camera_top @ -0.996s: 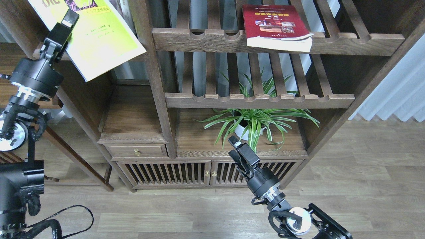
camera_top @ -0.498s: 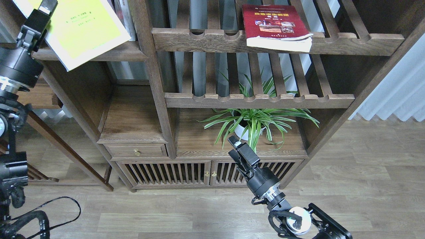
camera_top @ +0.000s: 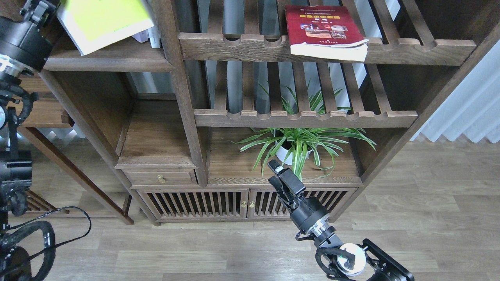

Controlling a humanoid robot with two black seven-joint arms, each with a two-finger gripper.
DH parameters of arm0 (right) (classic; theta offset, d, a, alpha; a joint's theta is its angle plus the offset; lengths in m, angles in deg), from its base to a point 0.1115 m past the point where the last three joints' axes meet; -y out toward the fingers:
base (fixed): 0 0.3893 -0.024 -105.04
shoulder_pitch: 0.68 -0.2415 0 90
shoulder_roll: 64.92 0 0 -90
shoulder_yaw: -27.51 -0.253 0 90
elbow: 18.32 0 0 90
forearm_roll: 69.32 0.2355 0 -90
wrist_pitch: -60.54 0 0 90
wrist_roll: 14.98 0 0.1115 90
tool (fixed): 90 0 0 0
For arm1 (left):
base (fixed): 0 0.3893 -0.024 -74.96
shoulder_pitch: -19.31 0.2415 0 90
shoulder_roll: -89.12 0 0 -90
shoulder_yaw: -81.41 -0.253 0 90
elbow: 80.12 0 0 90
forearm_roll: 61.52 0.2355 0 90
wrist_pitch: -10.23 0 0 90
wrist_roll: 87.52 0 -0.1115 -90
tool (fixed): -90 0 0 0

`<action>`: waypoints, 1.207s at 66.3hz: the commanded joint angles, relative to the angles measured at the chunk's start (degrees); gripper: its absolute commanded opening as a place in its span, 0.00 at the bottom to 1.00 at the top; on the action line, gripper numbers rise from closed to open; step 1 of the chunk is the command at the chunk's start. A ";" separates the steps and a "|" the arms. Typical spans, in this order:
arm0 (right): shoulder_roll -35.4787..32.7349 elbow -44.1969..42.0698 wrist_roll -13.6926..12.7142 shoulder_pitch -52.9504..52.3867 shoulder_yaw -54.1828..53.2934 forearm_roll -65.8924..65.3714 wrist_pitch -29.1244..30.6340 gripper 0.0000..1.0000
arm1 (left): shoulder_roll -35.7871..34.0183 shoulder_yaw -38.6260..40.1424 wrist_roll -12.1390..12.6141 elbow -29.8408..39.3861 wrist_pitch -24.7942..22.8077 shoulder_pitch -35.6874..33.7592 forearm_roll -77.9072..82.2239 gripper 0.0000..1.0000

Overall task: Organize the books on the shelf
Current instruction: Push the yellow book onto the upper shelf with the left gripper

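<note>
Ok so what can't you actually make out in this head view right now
- Left tool: cut off by the top edge in the head view, so its grip on the yellow-green book cannot be confirmed.
- Yellow-green book: its upper part and title run past the top edge.
- Pale book: mostly hidden behind the yellow-green one; only a corner shows.
- Dark red book: cover print too small to read.

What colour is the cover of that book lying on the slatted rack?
Dark red, with small photos and yellow lettering; the head view shows it best.
</note>
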 commanded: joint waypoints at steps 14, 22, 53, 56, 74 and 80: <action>0.00 0.09 -0.09 0.09 -0.18 0.10 0.00 0.99 | -4.82 -1.56 0.86 -3.68 0.00 -0.11 -0.06 0.00; 0.00 0.09 -0.09 0.09 -0.27 0.10 0.00 0.99 | -6.32 -1.47 1.83 -3.77 0.00 0.24 -0.06 0.00; 0.00 0.18 -0.27 -0.52 0.09 -0.07 0.00 0.99 | -8.25 -2.26 1.65 -7.11 0.00 -3.01 3.72 0.00; 0.00 0.18 -0.27 -0.52 0.09 -0.16 0.00 0.99 | -8.34 -2.35 1.65 -8.16 0.00 -3.71 3.81 0.00; 0.00 0.26 -0.35 -0.79 0.09 -0.16 0.00 0.99 | -7.38 -4.81 0.16 -15.02 0.00 -9.16 5.04 0.00; 0.00 0.35 -0.27 -0.79 0.09 -0.07 0.00 0.99 | -7.11 -5.42 -1.69 -15.64 0.00 -10.13 5.04 0.00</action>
